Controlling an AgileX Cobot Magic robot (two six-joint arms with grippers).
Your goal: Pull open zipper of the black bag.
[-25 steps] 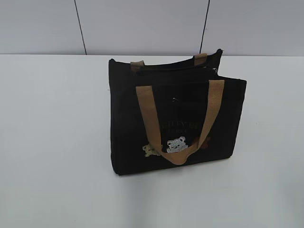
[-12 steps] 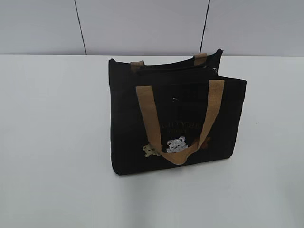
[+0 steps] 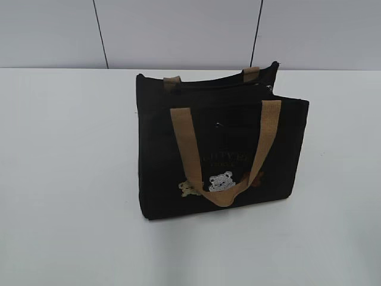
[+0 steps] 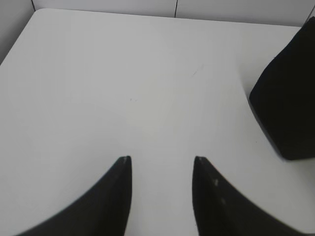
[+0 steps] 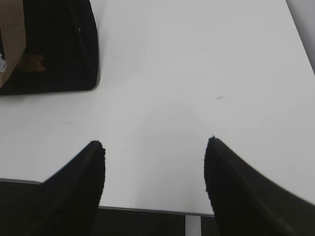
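Black bag (image 3: 220,149) stands upright on the white table (image 3: 65,179), toward its far centre, tan handle (image 3: 187,149) draped over the front. Zipper (image 3: 220,87) runs along the top edge. Left gripper (image 4: 161,164) and right gripper (image 5: 153,147) both hover over bare tabletop, jaws parted, holding nothing, well apart from the bag.

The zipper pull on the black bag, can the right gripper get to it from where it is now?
Probably yes. The right gripper hangs open over bare table, apart from the black bag. The zipper pull sits exposed at the bag's top right end, and the tan handles do not cover it.
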